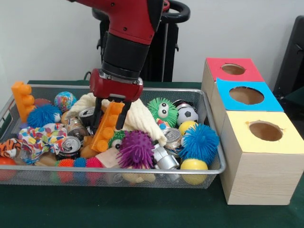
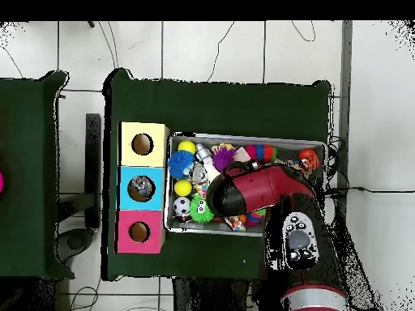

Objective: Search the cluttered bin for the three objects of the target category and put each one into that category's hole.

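Black two-finger gripper (image 1: 110, 118) straddling orange studded plastic building block (image 1: 106, 126), jaws spread along its sides, not yet clamping. Block lying tilted near centre of wire mesh bin (image 1: 209, 116), among spiky balls and cans. Likely light, rigid, smooth; flat long sides offering best hold.

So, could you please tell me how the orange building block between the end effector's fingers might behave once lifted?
The orange building block looks like rigid plastic, so it should keep its shape. It probably weighs little. Since it is long and the end effector straddles its upper part, the lower end may swing or snag on neighbouring toys.
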Controlling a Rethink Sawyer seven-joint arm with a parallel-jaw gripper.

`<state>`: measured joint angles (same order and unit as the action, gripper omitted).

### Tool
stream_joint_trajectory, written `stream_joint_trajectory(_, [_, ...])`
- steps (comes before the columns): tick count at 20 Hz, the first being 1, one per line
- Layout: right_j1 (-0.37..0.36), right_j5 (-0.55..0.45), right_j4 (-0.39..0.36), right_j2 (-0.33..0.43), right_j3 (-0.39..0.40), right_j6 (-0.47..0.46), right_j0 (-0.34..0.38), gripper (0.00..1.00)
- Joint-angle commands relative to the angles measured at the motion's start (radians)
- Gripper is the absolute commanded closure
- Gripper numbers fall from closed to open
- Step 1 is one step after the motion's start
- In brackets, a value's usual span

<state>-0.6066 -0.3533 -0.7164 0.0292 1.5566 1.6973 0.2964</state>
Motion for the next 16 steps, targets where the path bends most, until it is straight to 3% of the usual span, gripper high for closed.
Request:
stream_joint_trajectory(1, [0.067, 0.0, -0.086, -0.16, -0.091, 0.172, -0.05, 0.0])
stream_joint_trajectory(4, [0.056, 0.014, -0.077, -0.172, -0.081, 0.144, -0.051, 0.0])
stream_joint_trajectory(10, [-0.098, -0.071, 0.047, 0.049, 0.087, -0.107, 0.151, 0.0])
stream_joint_trajectory(12, [-0.122, -0.091, 0.059, 0.091, 0.103, -0.151, 0.197, 0.0])
stream_joint_trajectory(16, [-0.086, -0.083, 0.035, 0.15, 0.074, -0.188, 0.266, 0.0])
